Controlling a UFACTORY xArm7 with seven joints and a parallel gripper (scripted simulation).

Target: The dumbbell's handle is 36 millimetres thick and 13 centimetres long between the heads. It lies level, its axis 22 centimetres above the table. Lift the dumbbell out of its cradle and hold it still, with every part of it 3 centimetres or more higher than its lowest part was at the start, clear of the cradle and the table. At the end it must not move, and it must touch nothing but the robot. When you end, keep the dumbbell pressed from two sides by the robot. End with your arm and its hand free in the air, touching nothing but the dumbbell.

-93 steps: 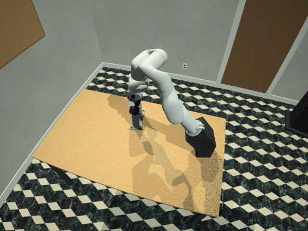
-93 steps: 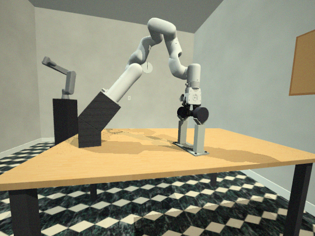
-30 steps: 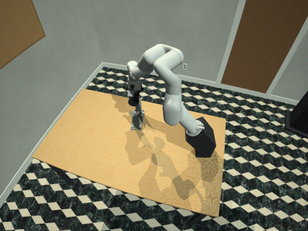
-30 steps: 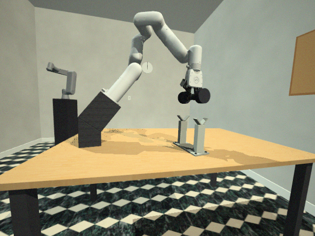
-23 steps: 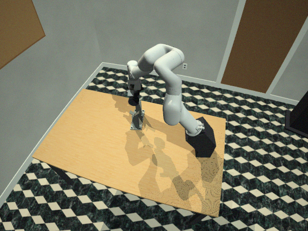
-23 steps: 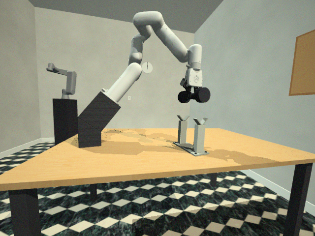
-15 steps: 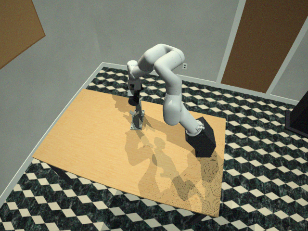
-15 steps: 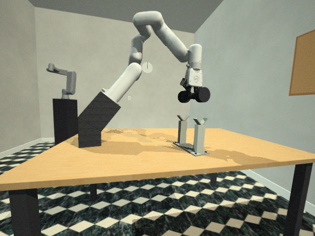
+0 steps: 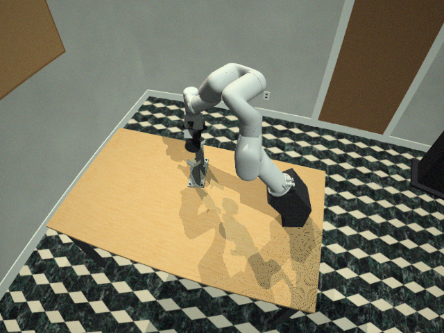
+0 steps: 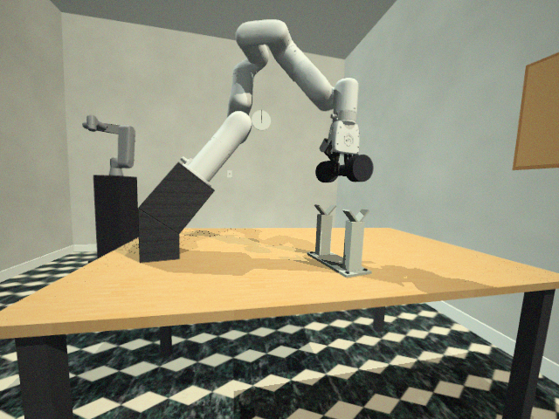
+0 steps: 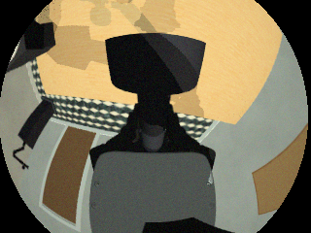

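Gripper (image 10: 343, 161) clamped on the dumbbell (image 10: 344, 169) by its handle. Dumbbell hangs level, well above the cradle (image 10: 352, 234), apart from it and the table (image 10: 252, 288).

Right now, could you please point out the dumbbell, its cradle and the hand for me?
dumbbell (image 10: 360, 168), exterior view, on its nearer round head.
cradle (image 10: 353, 240), exterior view, on its nearer upright post.
hand (image 10: 344, 163), exterior view, between the fingertips at the handle.

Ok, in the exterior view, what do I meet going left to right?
Second arm on its dark pedestal → working arm's slanted black base → wall clock → hand gripping the dumbbell above the cradle → brown wall board.
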